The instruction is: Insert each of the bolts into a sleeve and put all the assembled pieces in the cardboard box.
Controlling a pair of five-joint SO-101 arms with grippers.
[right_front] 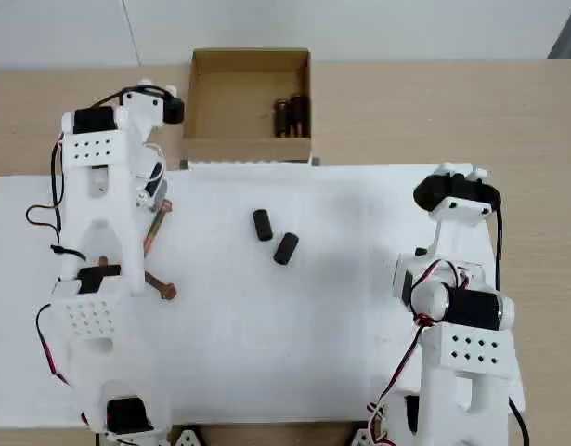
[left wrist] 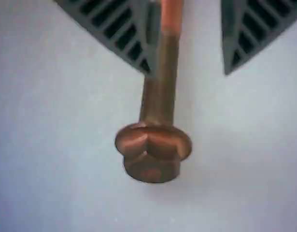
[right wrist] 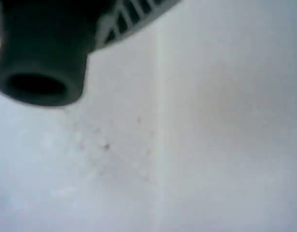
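A copper bolt lies on the white sheet, its flanged hex head toward the camera and its shaft between the fingers of my left gripper. That gripper is open; one finger touches the shaft and the other stands apart. In the high view this bolt lies at the left, just below the left gripper. A second bolt lies nearer the front. Two black sleeves rest mid-sheet. My right gripper holds a black sleeve, its open bore facing the camera.
The cardboard box stands at the back, with dark assembled pieces in its right side. A white sheet covers the table. The right arm stands over the sheet's right edge.
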